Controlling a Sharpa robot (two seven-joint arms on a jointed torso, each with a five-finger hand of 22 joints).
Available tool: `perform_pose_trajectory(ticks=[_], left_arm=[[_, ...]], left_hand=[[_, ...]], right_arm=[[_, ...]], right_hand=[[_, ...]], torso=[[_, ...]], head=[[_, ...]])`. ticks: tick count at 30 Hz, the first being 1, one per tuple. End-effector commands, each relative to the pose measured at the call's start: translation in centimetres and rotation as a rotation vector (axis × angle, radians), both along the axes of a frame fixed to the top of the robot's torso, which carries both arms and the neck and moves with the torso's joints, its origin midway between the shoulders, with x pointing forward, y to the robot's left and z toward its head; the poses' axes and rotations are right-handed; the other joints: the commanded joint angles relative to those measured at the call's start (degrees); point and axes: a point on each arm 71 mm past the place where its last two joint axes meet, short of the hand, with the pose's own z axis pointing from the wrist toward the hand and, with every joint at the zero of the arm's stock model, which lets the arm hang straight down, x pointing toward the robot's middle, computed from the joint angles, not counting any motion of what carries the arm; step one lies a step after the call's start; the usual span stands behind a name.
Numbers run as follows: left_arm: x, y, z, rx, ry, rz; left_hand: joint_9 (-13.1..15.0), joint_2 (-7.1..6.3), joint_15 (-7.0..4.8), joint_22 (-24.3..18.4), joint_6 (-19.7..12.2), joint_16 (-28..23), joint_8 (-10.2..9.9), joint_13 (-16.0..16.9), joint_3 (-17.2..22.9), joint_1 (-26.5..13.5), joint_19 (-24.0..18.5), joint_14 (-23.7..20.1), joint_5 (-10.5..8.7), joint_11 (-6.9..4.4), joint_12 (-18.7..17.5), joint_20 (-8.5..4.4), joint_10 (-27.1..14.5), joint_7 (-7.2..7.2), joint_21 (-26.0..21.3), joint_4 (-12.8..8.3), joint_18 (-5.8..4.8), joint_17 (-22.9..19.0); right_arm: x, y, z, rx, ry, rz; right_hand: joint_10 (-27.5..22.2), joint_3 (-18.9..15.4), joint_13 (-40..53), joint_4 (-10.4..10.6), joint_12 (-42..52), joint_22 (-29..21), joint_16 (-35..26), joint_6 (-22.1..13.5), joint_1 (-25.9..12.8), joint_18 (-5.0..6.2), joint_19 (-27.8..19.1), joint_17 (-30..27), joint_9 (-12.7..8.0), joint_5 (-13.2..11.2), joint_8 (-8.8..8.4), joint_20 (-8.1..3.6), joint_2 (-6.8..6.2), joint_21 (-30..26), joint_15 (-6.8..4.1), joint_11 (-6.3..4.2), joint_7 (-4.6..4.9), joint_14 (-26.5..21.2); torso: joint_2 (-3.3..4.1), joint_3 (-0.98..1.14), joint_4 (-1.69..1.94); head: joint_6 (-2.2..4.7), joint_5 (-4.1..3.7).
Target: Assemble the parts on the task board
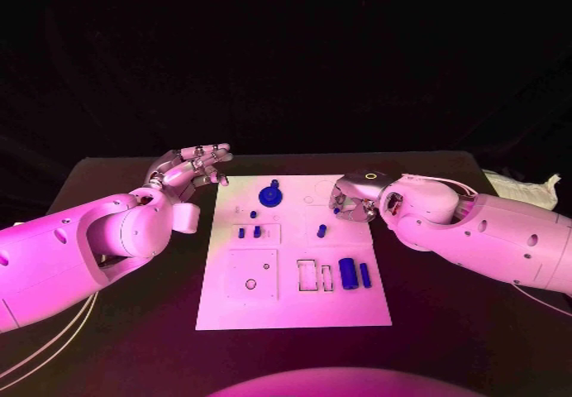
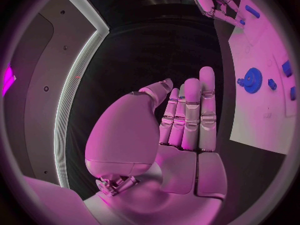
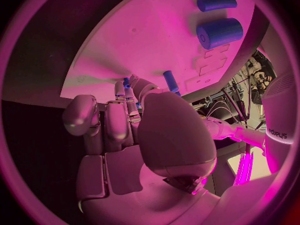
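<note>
Beneath the curled fingers of the right hand (image 1: 355,201), at the far right part of the white rectangular task board (image 1: 293,310), a small blue cylindrical peg (image 3: 127,82) appears pinched at the fingertips; the right wrist view shows its blue tip between them, close above the board surface. Just beside those fingertips a second small blue pin (image 3: 170,80) stands on the board. Farther from this hand, toward the robot, lie a thick blue cylinder (image 1: 347,273) and a thin blue rod (image 1: 364,275), next to two empty rectangular outlines. The left hand (image 1: 188,172) hovers beyond the board's far left corner, fingers straight and together, palm bare, grasping nothing. Near it on the board rests a round blue gear-like disc with a knob (image 1: 270,197); a little closer to the robot, two short blue pegs (image 1: 248,228) stand in a marked rectangle, a third just outside it.

Step in hand, judged from the pose: placing or seating the pinched peg on the right side of the board. The next move calls for keeping the peg upright over its hole and pressing straight down before the fingers let go; a tilted peg could jam. All rests on a black desk (image 1: 453,331).
</note>
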Motion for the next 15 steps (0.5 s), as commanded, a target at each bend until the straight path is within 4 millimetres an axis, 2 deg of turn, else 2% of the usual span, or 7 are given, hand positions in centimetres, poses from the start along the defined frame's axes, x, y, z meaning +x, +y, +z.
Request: perform_pose_trajectory(ticks=[1,9,15], left_arm=[[-0.12,-0.4,0.16,-0.009,-0.014,-0.032],[-0.11,-0.41,0.15,-0.008,-0.014,-0.035],[-0.14,-0.43,0.15,-0.004,-0.014,-0.044]], left_hand=[[-0.01,0.19,0.04,-0.07,-0.09,-0.13,0.38,-0.04,-0.42,-0.29,-0.37,-0.36,0.2,0.17,0.33,0.23,-0.39,0.18,-0.34,-0.06,1.04,-0.09],[0.01,0.22,0.03,-0.11,-0.06,-0.14,0.45,-0.02,-0.45,-0.22,-0.38,-0.4,0.21,0.15,0.44,0.24,-0.37,0.14,-0.39,-0.14,1.05,-0.17],[0.04,0.67,-0.08,-0.23,-0.06,-0.17,0.72,0.0,-0.11,0.54,-0.36,-0.6,0.94,0.1,0.85,0.18,-0.51,0.12,-0.54,-0.72,1.12,-0.57]], right_arm=[[-0.15,0.24,-0.42,-0.036,0.027,0.017],[-0.09,0.29,-0.69,-0.075,0.029,0.013],[0.01,0.5,-0.78,-0.096,0.007,0.003]], right_hand=[[1.27,0.92,-0.28,-0.32,-0.21,0.5,-0.04,1.09,0.4,0.59,0.7,0.03,0.21,-0.75,0.56,0.17,0.89,0.26,0.27,-0.22,-0.03,2.67],[3.43,3.0,-0.98,-2.39,-0.54,1.24,0.55,2.63,1.55,0.49,1.12,0.28,0.6,-1.11,0.81,0.31,1.87,0.73,0.43,-0.28,0.15,2.83],[4.33,4.8,-1.62,-4.34,-1.15,1.74,0.95,3.0,1.89,0.41,1.36,0.38,0.79,-2.18,0.54,0.27,2.28,1.07,0.48,-0.21,0.36,2.86]], torso=[[0.0,0.0,-0.08],[0.01,0.0,-0.09],[0.01,0.0,-0.1]], head=[[-0.06,0.21],[-0.32,0.17],[-0.45,0.12]])
